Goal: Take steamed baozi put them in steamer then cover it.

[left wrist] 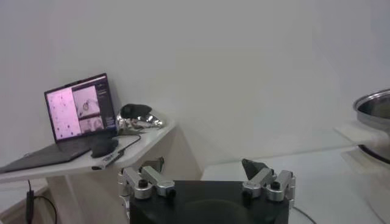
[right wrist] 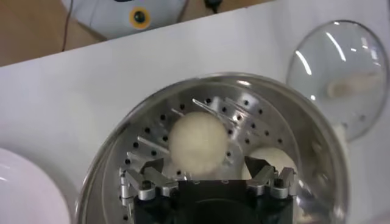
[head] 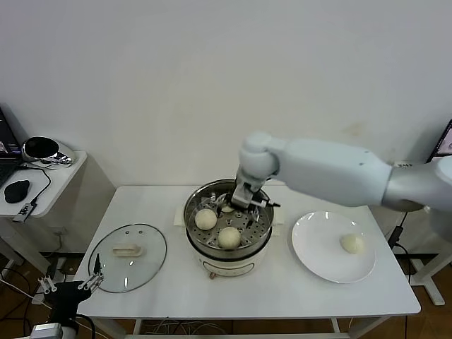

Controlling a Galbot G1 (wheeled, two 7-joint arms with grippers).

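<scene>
A: Entry, largest first. Table (head: 282, 296) carries everything. Steamer (head: 227, 244) sits mid-table: steel pot, holed tray inside, likely heavy and stiff, no need to shift it.

B: Lid?

A: Glass lid (head: 128, 258) lies flat on the table, well off to the steamer's left side, apart from it. Judged rigid, breakable, slick on the glass. The cream handle (head: 128, 249) at its centre is the only sensible place to grip, taken across its narrow width.

B: Plate and buns?

A: White plate (head: 333, 247) on the steamer's right side, with one bun (head: 351, 244) left on it. Two buns show plainly on the tray from the head view, one (head: 205, 219) to the left and one (head: 229, 236) nearer the front. The right wrist view shows another bun (right wrist: 198, 141) just ahead of the claw, resting on the tray.

B: Claws?

A: Right gripper (right wrist: 207, 173) is down inside the steamer, fingers spread apart, holding nothing; that bun lies free in front of them. Left gripper (left wrist: 207, 176) is held raised beside the table's left front corner, fingers wide apart, empty.

B: Handling note for the last bun?

A: Judged light, soft, smooth-skinned, easily dented. Take it across its widest middle with a gentle squeeze; a hard pinch would likely crush it, a high grip could let it slip.
</scene>
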